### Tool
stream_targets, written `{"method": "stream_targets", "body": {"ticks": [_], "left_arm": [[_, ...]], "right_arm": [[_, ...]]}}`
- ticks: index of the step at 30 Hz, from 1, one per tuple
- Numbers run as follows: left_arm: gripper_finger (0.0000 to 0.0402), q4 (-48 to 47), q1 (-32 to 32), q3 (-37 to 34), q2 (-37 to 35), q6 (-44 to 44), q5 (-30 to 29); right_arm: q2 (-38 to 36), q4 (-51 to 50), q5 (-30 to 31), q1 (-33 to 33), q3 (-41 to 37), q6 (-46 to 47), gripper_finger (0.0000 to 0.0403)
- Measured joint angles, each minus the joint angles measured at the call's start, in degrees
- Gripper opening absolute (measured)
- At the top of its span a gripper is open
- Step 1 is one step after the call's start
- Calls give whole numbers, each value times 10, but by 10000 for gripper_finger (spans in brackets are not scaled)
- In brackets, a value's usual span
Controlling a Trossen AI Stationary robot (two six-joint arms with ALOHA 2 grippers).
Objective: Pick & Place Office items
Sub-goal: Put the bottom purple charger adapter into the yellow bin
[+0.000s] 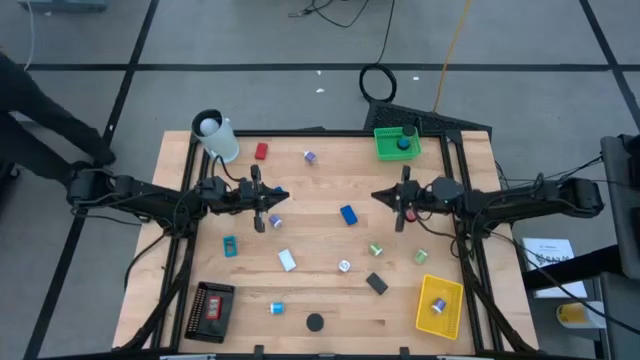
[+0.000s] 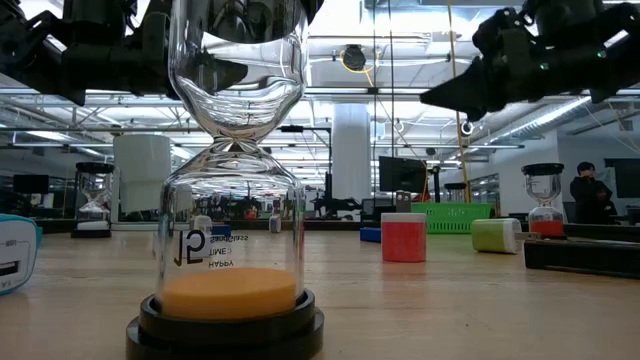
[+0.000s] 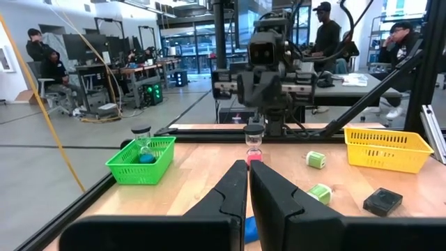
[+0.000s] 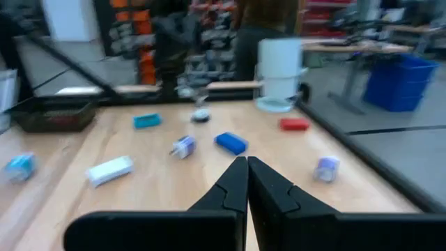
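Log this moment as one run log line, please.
left gripper: shut, empty, above table | right gripper: shut, empty, above table | blue block: on table between them

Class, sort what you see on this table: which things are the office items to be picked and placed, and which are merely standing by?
Part of the job: blue block, red block, white block, teal block, black block, hourglass, green cylinders.

Standing by: white cup, green tray, yellow tray, black tray.

Green tray (image 1: 397, 144), yellow tray (image 1: 439, 305), blue block (image 1: 348, 214)
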Motion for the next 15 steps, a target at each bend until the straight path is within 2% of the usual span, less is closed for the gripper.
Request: {"method": "stream_targets", "body": {"ticks": [8, 12, 15], "left_arm": [[26, 4, 0, 0, 0, 0, -4], [26, 51, 0, 0, -1, 12, -31], [26, 44, 0, 0, 0, -75, -58]], "right_arm": [[2, 2, 0, 0, 5, -19, 0], [2, 2, -1, 0, 5, -21, 0], [2, 2, -2, 0, 5, -21, 0]]}}
